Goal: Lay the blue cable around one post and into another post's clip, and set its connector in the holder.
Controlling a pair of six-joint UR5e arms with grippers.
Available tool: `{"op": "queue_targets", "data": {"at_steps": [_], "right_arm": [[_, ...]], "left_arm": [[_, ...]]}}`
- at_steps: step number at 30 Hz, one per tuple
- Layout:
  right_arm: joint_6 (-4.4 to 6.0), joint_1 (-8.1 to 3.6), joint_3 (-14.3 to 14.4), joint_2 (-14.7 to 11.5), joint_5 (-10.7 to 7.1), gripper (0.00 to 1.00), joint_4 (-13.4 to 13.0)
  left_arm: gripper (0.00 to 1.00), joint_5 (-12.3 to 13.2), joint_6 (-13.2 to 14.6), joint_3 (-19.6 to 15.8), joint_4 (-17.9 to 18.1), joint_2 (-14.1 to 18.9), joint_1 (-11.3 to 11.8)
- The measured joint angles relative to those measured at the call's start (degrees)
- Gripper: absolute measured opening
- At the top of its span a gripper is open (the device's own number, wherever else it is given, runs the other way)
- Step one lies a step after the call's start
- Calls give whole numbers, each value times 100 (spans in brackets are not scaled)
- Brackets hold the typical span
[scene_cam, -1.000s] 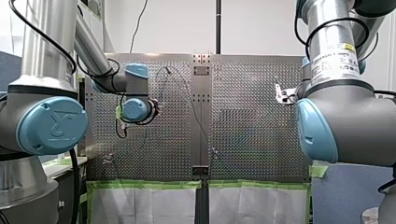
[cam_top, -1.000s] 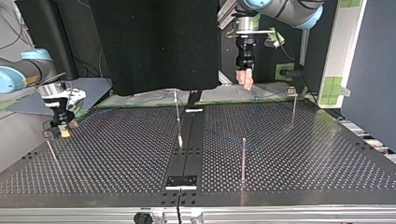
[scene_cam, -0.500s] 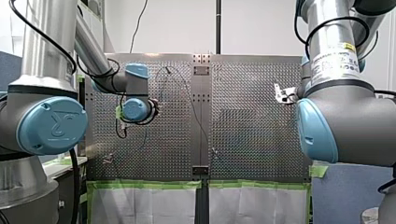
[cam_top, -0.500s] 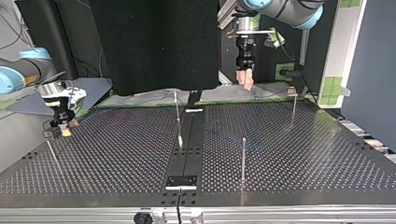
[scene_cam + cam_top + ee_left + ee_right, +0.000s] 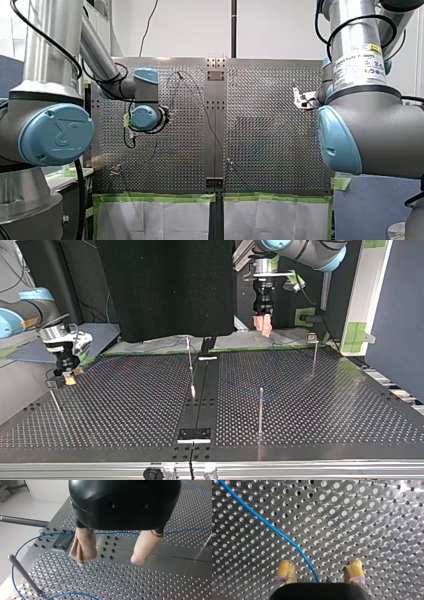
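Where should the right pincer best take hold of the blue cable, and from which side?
Grip the straight stretch of the blue cable lying on the perforated table, probably from above: it runs between the open yellow pads of my right pincer.

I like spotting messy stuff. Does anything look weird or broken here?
Nothing looks broken or spilled. The blue cable lies loose in curves on the table, not tidy yet. It runs between the yellow pads of my right gripper, which is open and not pinching it. My left gripper is open too, holding nothing.
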Motion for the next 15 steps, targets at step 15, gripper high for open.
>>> {"op": "queue_targets", "data": {"at_steps": [15], "right_arm": [[85, 101, 595, -458, -157, 100, -422]], "left_arm": [[100, 3, -94, -3, -1, -3, 12]]}}
